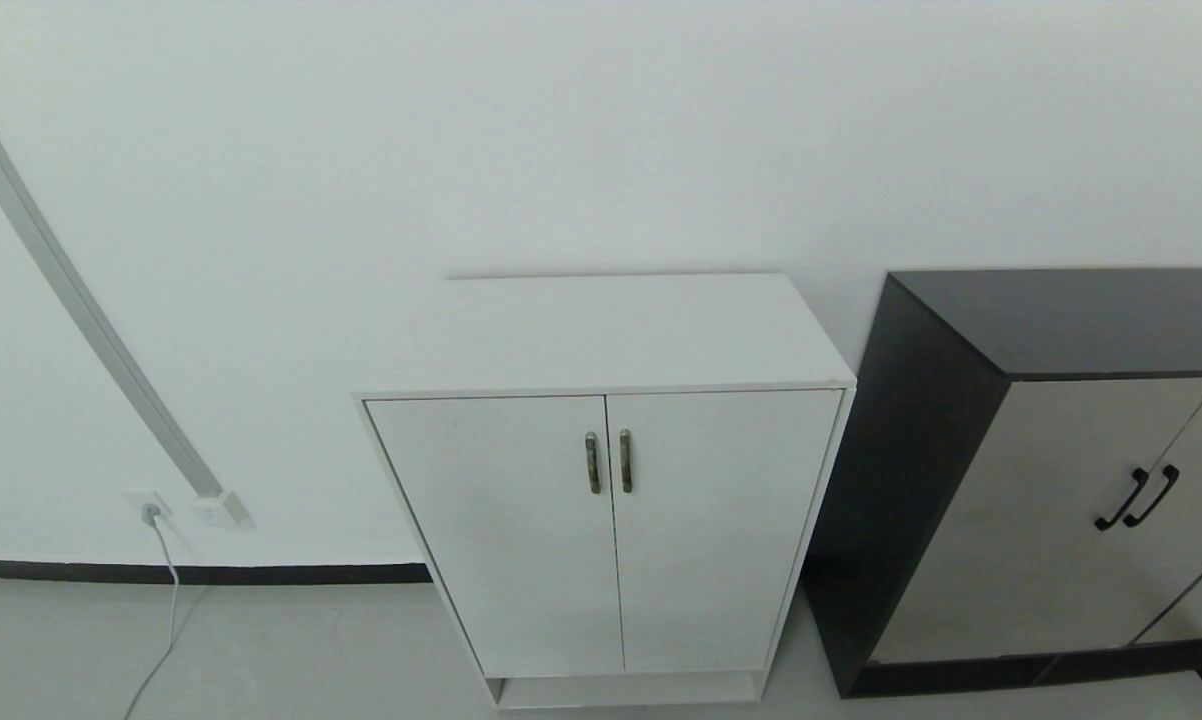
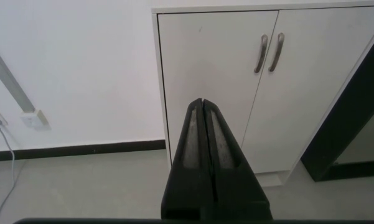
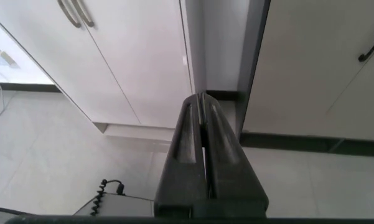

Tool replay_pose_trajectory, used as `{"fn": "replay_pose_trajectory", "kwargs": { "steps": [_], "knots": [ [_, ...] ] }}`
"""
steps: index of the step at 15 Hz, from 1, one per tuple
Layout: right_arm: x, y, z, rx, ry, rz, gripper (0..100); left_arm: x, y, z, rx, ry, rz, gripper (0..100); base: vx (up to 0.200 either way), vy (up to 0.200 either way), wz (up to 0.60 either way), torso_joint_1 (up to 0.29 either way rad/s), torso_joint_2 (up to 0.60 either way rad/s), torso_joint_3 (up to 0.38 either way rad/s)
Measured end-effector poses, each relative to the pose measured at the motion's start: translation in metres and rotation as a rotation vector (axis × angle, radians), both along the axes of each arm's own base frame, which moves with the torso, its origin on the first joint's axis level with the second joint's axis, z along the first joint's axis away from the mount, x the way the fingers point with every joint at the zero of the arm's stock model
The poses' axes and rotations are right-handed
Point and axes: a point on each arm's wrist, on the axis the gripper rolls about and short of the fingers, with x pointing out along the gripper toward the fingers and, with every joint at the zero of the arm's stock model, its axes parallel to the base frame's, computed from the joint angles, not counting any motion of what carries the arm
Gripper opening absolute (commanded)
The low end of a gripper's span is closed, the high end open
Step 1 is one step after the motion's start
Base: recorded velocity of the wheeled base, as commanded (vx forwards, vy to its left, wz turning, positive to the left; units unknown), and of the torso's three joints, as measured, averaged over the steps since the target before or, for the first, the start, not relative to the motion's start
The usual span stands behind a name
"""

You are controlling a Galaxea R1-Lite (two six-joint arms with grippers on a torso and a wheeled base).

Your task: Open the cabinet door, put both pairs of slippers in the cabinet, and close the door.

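head view: white cabinet [image 1: 601,530] against the wall, both doors closed; dark cabinet [image 1: 921,500] just beside it.
left wrist view: left end effector [image 2: 203,102] clenched, empty, facing the white cabinet.
right wrist view: right end effector [image 3: 201,96] clenched, empty, above the floor [image 3: 50,155].

Two cabinets: one white wooden cabinet [image 1: 601,335] and one black-framed cabinet [image 1: 911,470] with grey fronts. Four doors in all: on the white one, a left white door [image 1: 501,530] and a right white door [image 1: 711,520]; on the black one, two grey doors [image 1: 1041,520]. Four handles: two dull metal bar handles [image 1: 592,462] on the white pair, two curved black handles [image 1: 1121,500] on the grey pair. On the wall, one white socket [image 1: 146,503], one white junction box [image 1: 223,510], one slanting grey conduit strip [image 1: 71,290] and one grey cable [image 1: 166,620]. One coiled black cord [image 3: 106,190]. Two black grippers: left gripper [image 2: 203,102], right gripper [image 3: 201,96].
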Motion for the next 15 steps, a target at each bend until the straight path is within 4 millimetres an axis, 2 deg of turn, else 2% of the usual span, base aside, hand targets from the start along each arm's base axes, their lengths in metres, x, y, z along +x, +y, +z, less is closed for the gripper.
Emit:
{"fn": "replay_pose_trajectory", "kwargs": {
  "steps": [2,9,15],
  "knots": [
    [0.0,0.001,-0.001,0.022,-0.072,0.033,0,0.0,0.0,0.0,0.0,0.0,0.0,0,0.0,0.0,0.0,0.0,0.0,0.0],
    [0.0,0.002,-0.01,-0.066,-0.081,0.041,0,0.0,0.0,0.0,-0.001,0.0,0.0,0,0.0,0.0,0.0,0.0,0.0,0.0],
    [-0.002,0.004,-0.011,-0.071,-0.102,-0.17,0,0.0,0.0,0.0,-0.001,0.0,0.0,0,0.0,0.0,0.0,0.0,0.0,0.0]
  ]
}}
